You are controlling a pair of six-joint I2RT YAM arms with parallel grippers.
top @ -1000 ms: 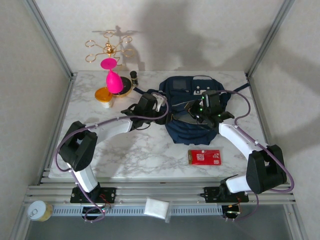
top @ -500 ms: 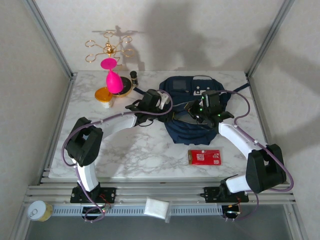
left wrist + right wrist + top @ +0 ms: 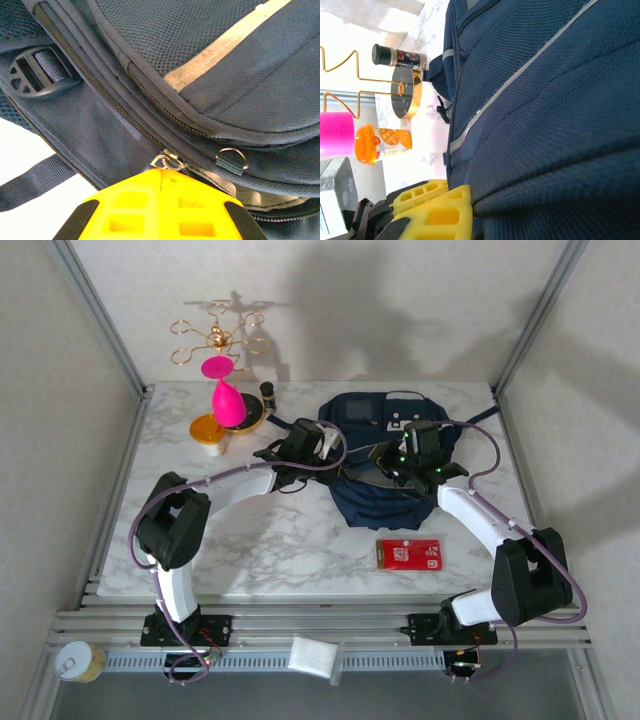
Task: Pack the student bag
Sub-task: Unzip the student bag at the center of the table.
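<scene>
The backpack (image 3: 375, 505) lies toward 1 o'clock on the marble table (image 3: 250, 540), with both arms covering its middle. The left gripper (image 3: 161, 174) is at the backpack's 9 o'clock edge. Its yellow fingers are pressed together right at a metal zipper pull (image 3: 167, 161), and whether the tab is pinched between them is hidden. The right gripper (image 3: 451, 202), over the backpack's middle, has its fingers together against a fabric fold. It is partly cut off at 6 o'clock, so any pinch is unclear.

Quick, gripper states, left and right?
Left gripper: closed, apparently pinching the zipper pull of the student bag.
Right gripper: closed against the student bag; a grip cannot be told.
</scene>
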